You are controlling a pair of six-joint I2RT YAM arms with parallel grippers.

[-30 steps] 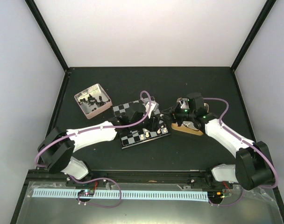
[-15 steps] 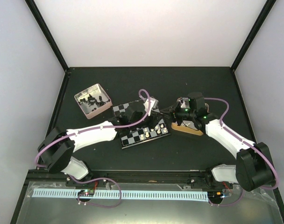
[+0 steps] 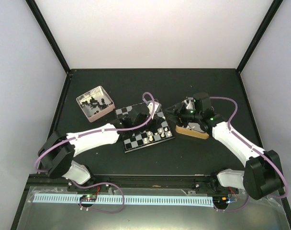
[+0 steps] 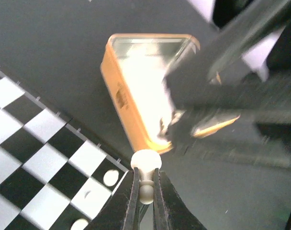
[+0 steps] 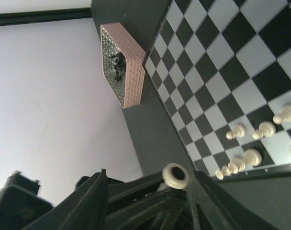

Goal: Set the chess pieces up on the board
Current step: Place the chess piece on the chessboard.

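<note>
Cream-white pawn (image 4: 146,165), pinched at its neck by the left gripper (image 4: 145,192), whose jaws are clamped tight on it. It hangs over the edge of the black-and-silver board (image 3: 136,142), on the side nearest the tan box (image 4: 117,93). Several more cream pieces (image 5: 260,129) stand in two short rows along the board's near edge. The board lies at the middle of the dark table (image 3: 207,86), tilted slightly, with the tan box just beside its right corner. The right gripper (image 5: 150,179) hovers close to the held pawn with its jaws spread wide, gripping nothing. To the board's far left sits a pinkish tray (image 3: 102,115) holding the black pieces (image 3: 93,102).
</note>
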